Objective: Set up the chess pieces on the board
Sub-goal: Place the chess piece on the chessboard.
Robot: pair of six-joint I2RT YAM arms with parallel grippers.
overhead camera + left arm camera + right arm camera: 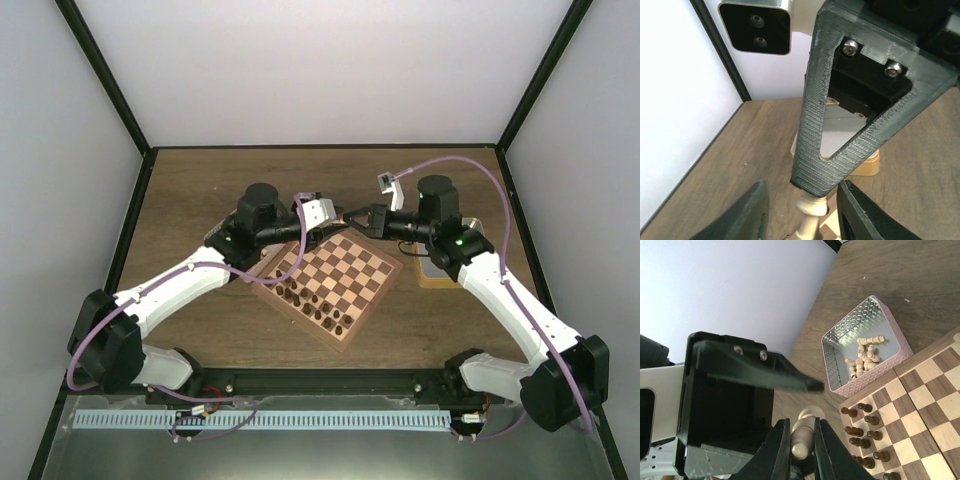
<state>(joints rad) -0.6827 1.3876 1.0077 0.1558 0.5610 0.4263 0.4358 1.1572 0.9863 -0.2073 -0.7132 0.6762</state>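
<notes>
No text, label, brand or number can be read in any view. The board point(352, 272) at the centre of the top view and the tray point(839, 342) at the upper right of the right wrist view show nothing legible.

The bottom edge crops the chess piece point(809, 222).
</notes>
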